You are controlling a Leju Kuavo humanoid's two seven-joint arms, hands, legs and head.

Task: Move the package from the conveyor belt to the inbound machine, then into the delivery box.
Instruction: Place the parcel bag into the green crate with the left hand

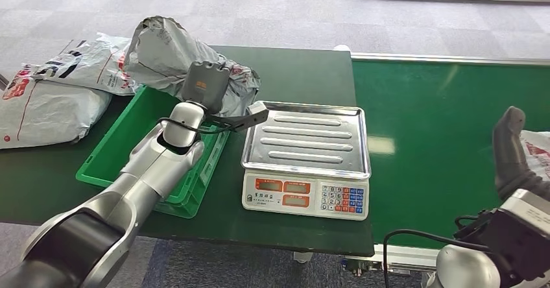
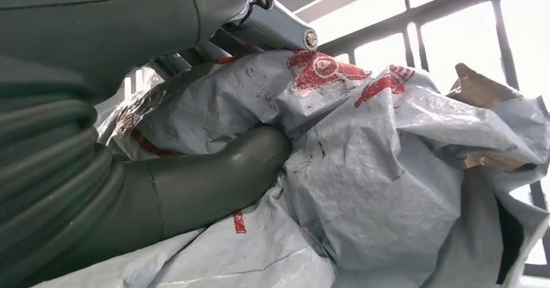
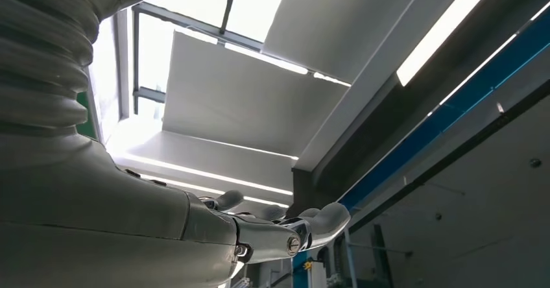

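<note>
One big worry for you: the grey package point(image 1: 170, 53) is bulky and sits over the far rim of the green delivery box point(image 1: 107, 155), not down inside it. Your left hand point(image 1: 203, 88) grasps it, thumb dug into the plastic, so letting go now could tip it toward the scale point(image 1: 306, 158). Your right hand point(image 3: 279, 226) hangs loose, holding nothing.

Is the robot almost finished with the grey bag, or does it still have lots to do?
Nearly finished with that one. The scale is bare, so the weighing looks done. The left hand grips the grey package above the far end of the green box, and it has not let go yet. Still left: lower it in and release. Another package waits on the conveyor belt beside the right hand.
</note>
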